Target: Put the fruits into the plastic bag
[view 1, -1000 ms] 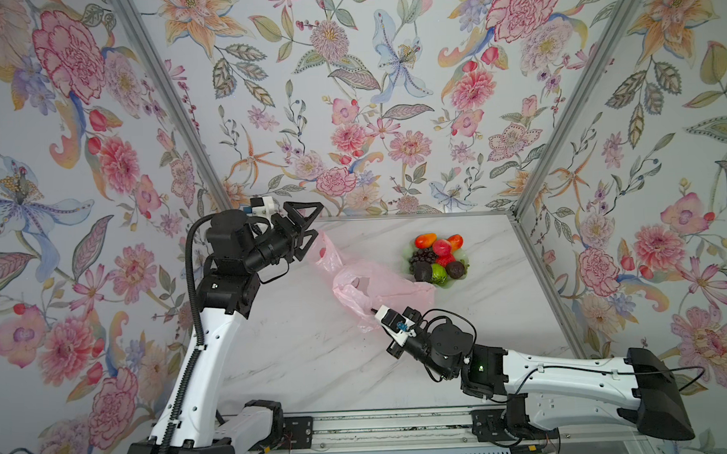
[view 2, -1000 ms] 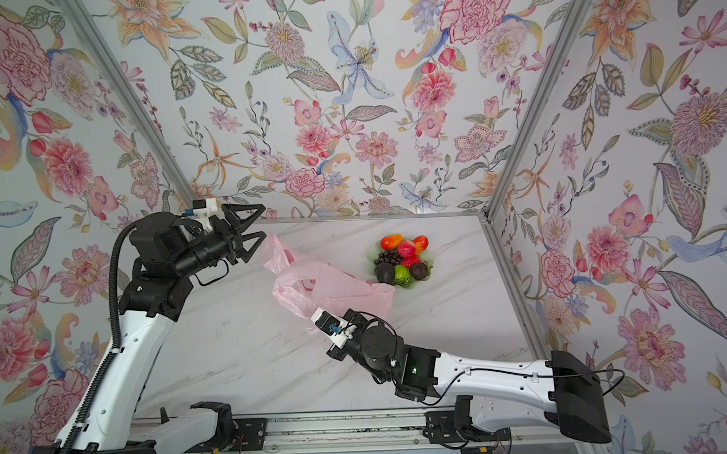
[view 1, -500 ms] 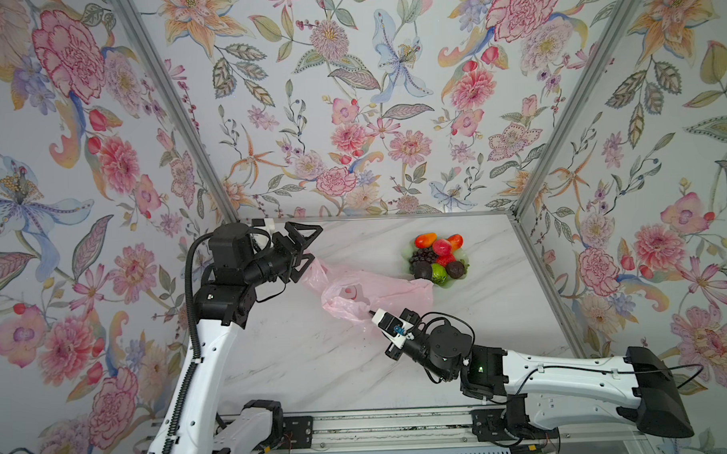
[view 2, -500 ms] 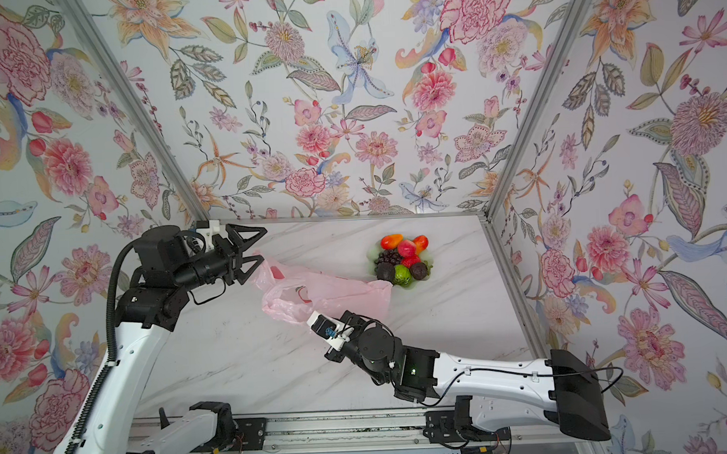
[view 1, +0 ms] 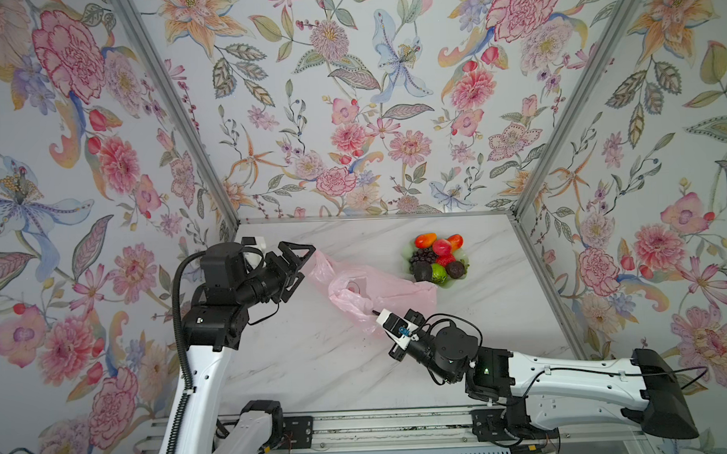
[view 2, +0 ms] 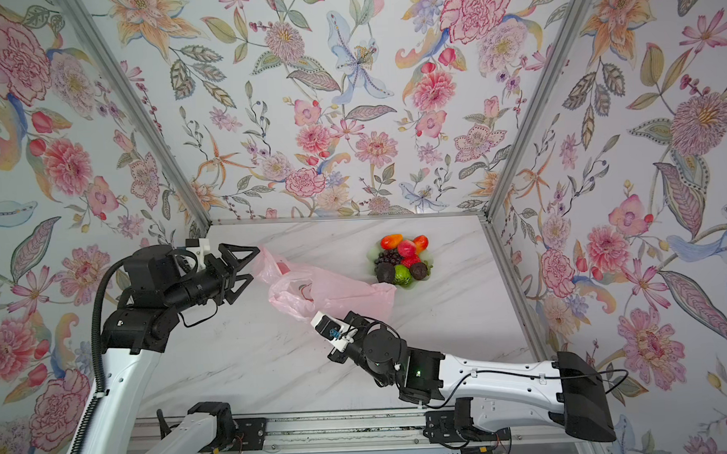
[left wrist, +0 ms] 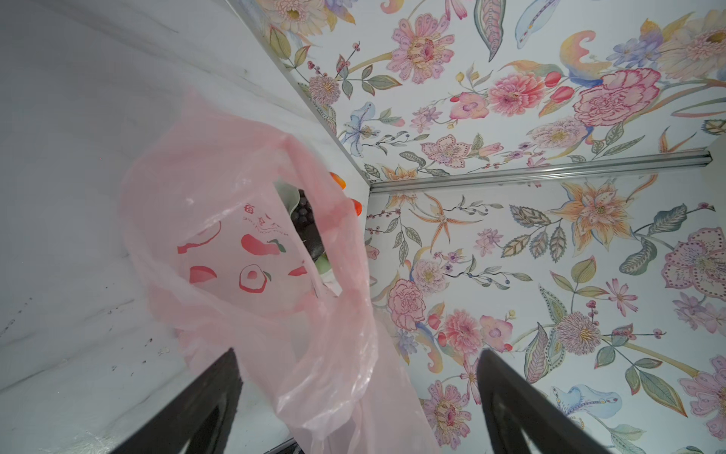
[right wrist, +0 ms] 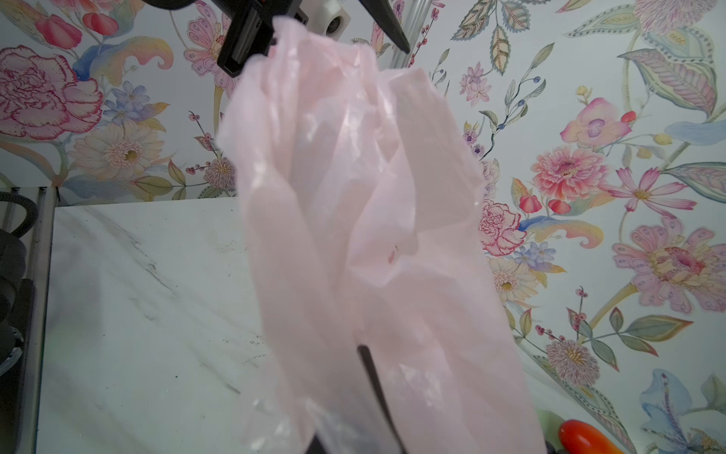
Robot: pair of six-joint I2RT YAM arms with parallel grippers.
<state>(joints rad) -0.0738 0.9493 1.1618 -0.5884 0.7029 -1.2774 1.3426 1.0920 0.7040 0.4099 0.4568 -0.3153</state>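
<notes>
In both top views the plastic bag (view 1: pixel 380 290) (view 2: pixel 335 291) lies across the middle of the desk (view 1: pixel 316 362), nearer the far edge. One end rests just beside the dish (view 1: pixel 463 258), so a picked fruit would travel only a short way. The fruits (view 1: pixel 438 258) (view 2: pixel 402 260) are all heaped in that dish, towards the far right corner, and none is in the bag yet. The left claw (view 1: pixel 303 263) (view 2: pixel 251 263) stands wide open at the bag's raised far-left end. The right claw (view 1: pixel 375 313) meets the bag's near corner. The bag is drawn out between the two, which I judge is meant to spread its mouth.

In the left wrist view the two dark fingers (left wrist: pixel 188 408) stand well apart with a loop of the bag (left wrist: pixel 235 243) running between them. The claw grips nothing here, and whether the film hangs on one finger I cannot tell. The mouth gapes enough to show some fruits (left wrist: pixel 304 214) beyond it.

In the right wrist view the right claw (right wrist: pixel 365 353) is closed, pinching the thin film, and one finger shows darkly through it. The bag (right wrist: pixel 353 196) rises from there to the left claw's fingers (right wrist: pixel 243 47), where its top edge touches one of them. An orange-red fruit (right wrist: pixel 581 436) peeks in beside the bag.
</notes>
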